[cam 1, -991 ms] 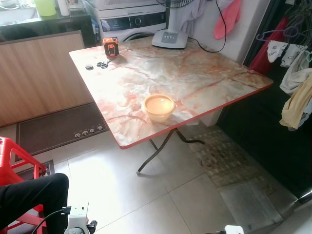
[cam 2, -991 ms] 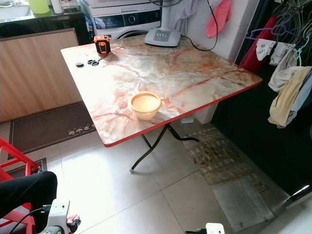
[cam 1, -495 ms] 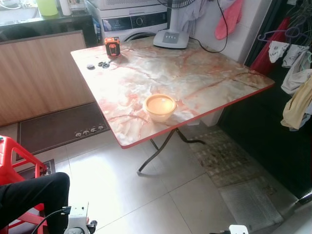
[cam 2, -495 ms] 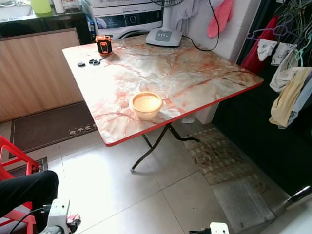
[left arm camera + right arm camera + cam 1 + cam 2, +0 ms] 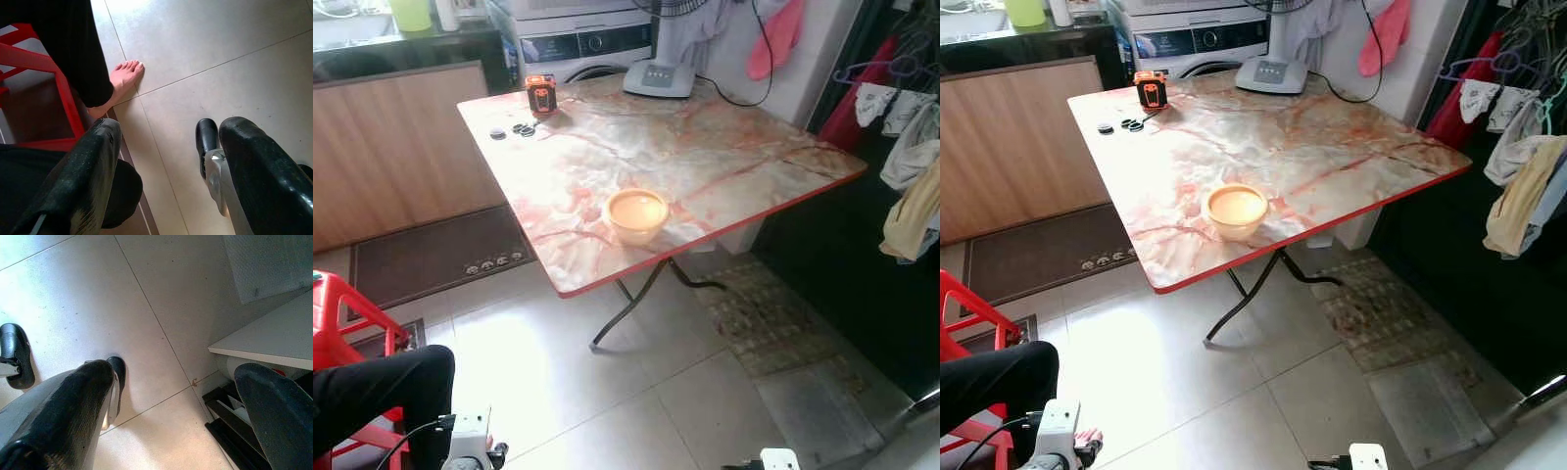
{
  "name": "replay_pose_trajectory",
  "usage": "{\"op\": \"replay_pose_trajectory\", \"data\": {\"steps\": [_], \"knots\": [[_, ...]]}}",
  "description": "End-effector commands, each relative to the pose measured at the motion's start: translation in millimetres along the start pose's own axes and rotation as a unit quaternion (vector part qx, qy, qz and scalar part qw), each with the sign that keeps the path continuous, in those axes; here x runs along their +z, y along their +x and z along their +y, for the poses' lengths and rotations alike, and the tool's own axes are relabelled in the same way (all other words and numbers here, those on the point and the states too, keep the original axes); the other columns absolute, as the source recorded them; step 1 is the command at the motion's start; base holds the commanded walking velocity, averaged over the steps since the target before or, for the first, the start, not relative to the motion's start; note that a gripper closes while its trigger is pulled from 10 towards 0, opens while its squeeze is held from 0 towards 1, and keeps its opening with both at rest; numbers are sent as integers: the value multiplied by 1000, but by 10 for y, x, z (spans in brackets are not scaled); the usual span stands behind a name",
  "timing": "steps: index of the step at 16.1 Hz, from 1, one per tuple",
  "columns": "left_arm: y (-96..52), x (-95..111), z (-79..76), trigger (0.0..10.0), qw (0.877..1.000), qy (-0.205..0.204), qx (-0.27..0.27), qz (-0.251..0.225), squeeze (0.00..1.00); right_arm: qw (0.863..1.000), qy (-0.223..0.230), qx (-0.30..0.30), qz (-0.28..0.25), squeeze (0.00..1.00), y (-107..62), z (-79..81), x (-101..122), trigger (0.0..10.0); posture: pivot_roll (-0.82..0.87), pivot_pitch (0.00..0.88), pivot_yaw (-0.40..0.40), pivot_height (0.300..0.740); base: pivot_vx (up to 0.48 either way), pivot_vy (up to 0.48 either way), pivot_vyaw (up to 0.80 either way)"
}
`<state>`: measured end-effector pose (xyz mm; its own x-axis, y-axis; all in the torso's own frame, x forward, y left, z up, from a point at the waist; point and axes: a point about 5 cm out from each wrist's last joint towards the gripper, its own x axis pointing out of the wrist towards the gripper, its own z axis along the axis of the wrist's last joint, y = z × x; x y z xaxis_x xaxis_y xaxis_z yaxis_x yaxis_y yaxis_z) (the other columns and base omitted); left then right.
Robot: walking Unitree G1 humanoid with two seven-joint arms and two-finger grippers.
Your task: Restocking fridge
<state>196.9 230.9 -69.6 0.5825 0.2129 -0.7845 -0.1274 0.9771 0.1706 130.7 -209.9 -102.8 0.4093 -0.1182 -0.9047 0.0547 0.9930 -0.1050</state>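
Whole head view shifted slightly since a second ago: camera moved, things unmoved. Bowl (image 5: 634, 214) at frame centre on table (image 5: 734, 147). Left gripper (image 5: 166, 166) and right gripper (image 5: 171, 401) hang spread apart, empty, over floor. Restocking likely not begun.

A marble-patterned folding table (image 5: 705, 147) stands on pale tiles, a yellow bowl (image 5: 634, 214) near its front edge and an orange tape measure (image 5: 540, 95) at the far corner beside small black discs (image 5: 497, 134). A fan base (image 5: 658, 78) sits at the back. A barefoot person (image 5: 122, 78) sits on a red stool (image 5: 342, 323).
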Motion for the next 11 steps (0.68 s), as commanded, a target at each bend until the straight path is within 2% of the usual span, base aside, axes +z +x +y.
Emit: {"op": "replay_pose_trajectory", "data": {"steps": [1,2,9,11], "knots": [[0,-7,14,10000,1000,-6,3,2,0,1000,-6,-2,-1,0,2,1,17,10000,-85,0,-33,740,0,0,0],[0,-7,14,10000,1000,-6,3,2,0,1000,-6,-2,-1,0,2,1,18,10000,-85,0,-33,740,0,0,0],[1,0,8,10000,1000,-6,2,2,0,1000,-16,-6,1,0,-2,-53,6,10000,-85,0,-37,740,0,0,800],[1,1,6,10000,1000,-7,2,2,0,1000,-8,-10,2,0,-3,-62,-1,10000,-84,0,-37,740,0,0,0]]}}
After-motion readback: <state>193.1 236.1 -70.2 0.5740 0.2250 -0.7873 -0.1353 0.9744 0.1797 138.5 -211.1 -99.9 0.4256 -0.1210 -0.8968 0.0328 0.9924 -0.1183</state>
